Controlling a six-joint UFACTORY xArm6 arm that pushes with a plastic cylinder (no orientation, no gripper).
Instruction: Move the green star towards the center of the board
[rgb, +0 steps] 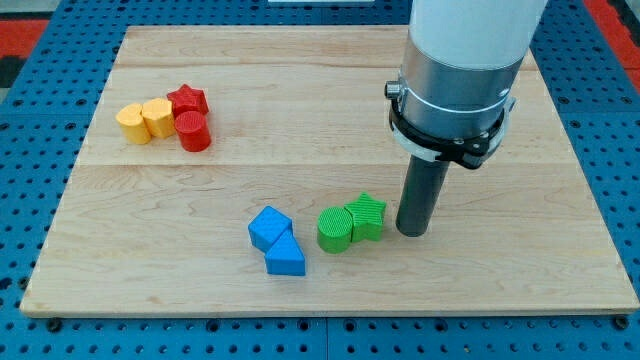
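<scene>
My tip (412, 232) sat just right of the green star (368, 216), low on the desk (300, 90); a dark rod fitted, nothing held. Approach step. Next: reposition below, push upward.

My tip (412, 232) rests just right of the green star (368, 215), which touches the green cylinder (335, 230) on its left; the blue blocks (276, 241) lie farther left.

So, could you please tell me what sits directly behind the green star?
Bare wooden board behind the green star; nothing on top. My tip stands at its right.
</scene>
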